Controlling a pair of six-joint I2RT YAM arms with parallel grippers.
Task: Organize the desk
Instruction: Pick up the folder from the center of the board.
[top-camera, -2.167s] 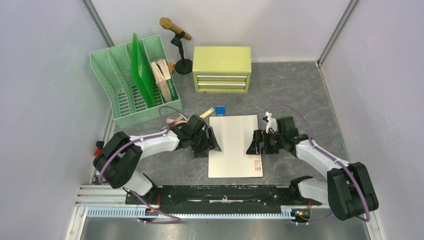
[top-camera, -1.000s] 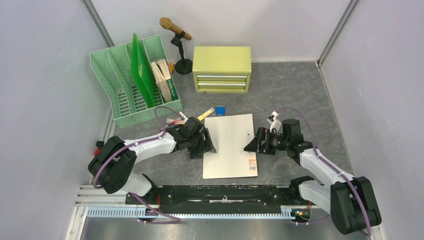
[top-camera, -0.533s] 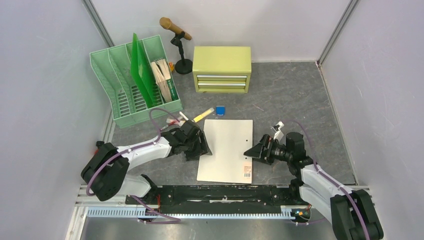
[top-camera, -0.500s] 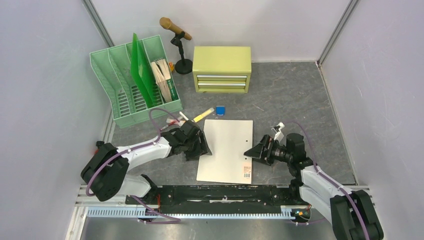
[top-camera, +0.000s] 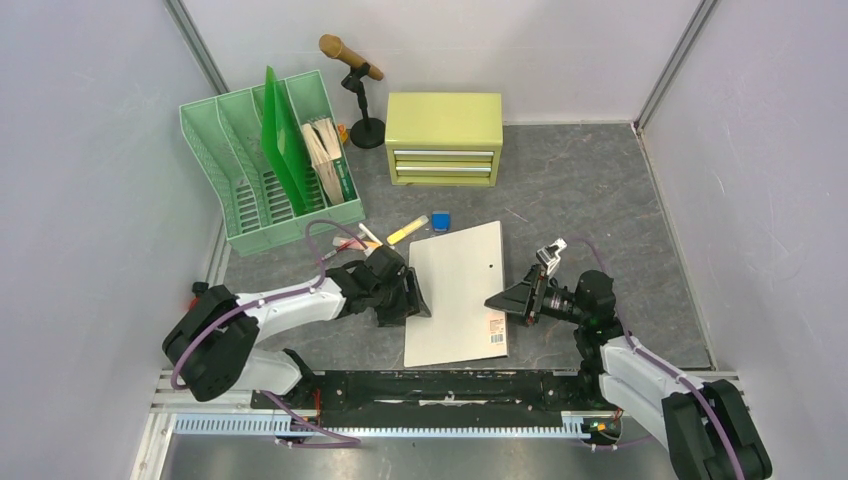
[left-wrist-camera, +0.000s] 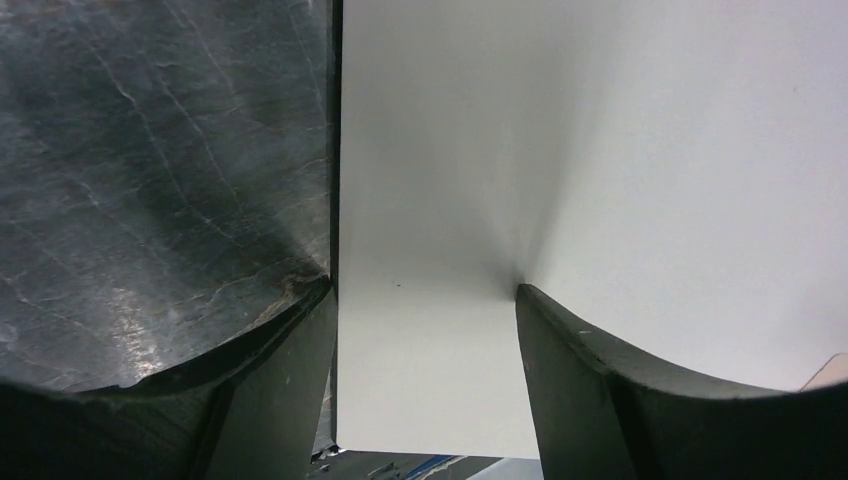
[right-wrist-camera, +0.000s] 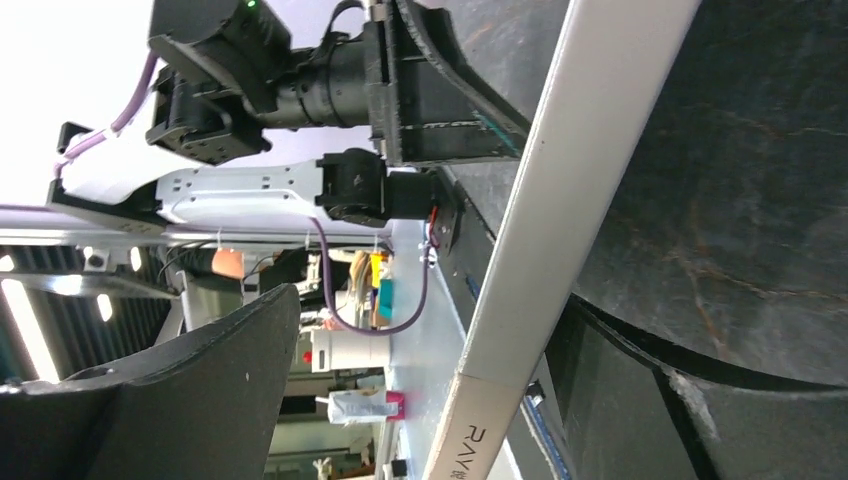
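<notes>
**Operator:** Status of the worktop (top-camera: 590, 190)?

**Technician:** Judged partly organized. At far left, the green file rack (top-camera: 250, 190) already holds papers. A yellow marker (top-camera: 408, 231) and a blue item (top-camera: 441, 219) lie loose. The white pad (top-camera: 455, 285) lies unfiled at centre.

**Operator:** Tools?

**Technician:** The left tool (left-wrist-camera: 422, 288) stands open astride the pad's left edge. The right tool (right-wrist-camera: 428, 305) is open around its right edge, not clamped.

**Operator:** Orientation?

**Technician:** The worktop lies flat between pale walls, long axis left-to-right. The pad runs near-to-far, about straight.
</notes>
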